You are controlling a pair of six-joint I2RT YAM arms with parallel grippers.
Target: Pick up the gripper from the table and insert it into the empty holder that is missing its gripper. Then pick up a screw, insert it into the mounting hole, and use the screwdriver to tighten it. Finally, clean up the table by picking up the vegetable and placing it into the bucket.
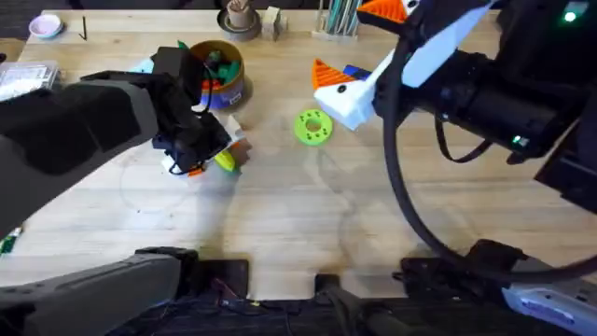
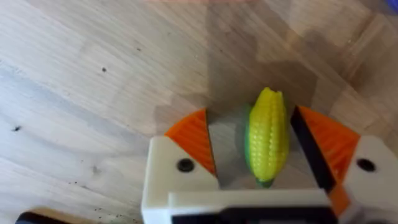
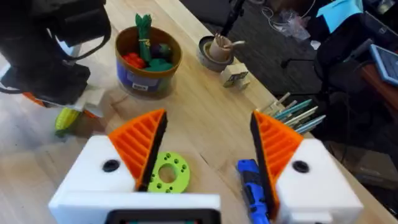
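Note:
The vegetable [image 2: 267,134], a small yellow corn with a green end, lies on the wood between the orange pads of my left gripper [image 2: 258,146]. That gripper is open, with the corn closer to one pad and a gap at the other. From above, the vegetable [image 1: 225,161] lies just below the bucket [image 1: 220,71], which holds red and green toys. My right gripper [image 1: 356,42] hangs open and empty high over the blue screwdriver [image 3: 252,186]. The loose gripper, the holder and the screw are out of view.
A lime-green ring disc [image 1: 312,127] lies mid-table, right of the left gripper. A brown cup of sticks [image 1: 239,17] and a small pale block [image 3: 233,76] stand at the far edge. Bare wood stretches across the near half of the table [image 1: 308,224].

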